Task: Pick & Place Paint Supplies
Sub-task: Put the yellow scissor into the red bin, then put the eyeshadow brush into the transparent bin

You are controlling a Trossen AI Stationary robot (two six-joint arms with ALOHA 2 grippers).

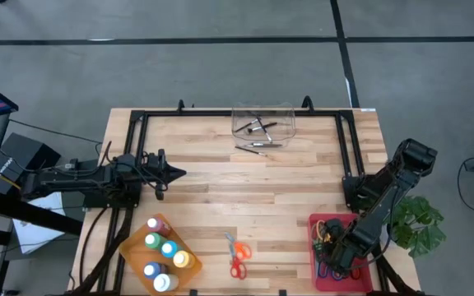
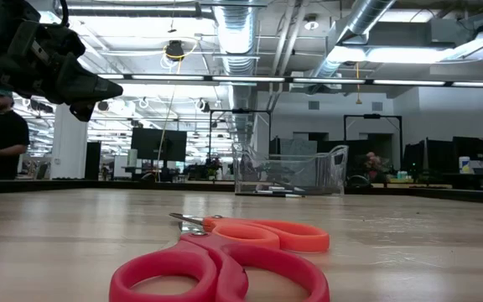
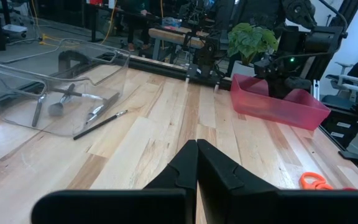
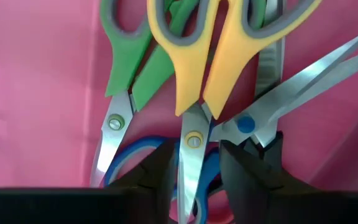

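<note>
I see right gripper (image 4: 194,171) down inside red plastic bin (image 1: 315,226) — fingers parted either side of steel blade of yellow-handled scissors (image 4: 207,56), not pinching it. Green-handled scissors (image 4: 120,56) and blue-handled pair (image 4: 135,155) piled beside, partly hidden. Orange scissors (image 1: 236,255) flat on wooden table (image 1: 303,181), left of bin. Left gripper (image 1: 174,173) hovers far left of bin — fingers pressed together, empty.

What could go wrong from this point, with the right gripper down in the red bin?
The right gripper straddles the yellow scissors' blades amid green scissors and blue scissors; as it lifts away, a finger might snag one. The red bin sits at the table's corner, so a nudge may shift it. The left gripper waits shut, well away.
</note>
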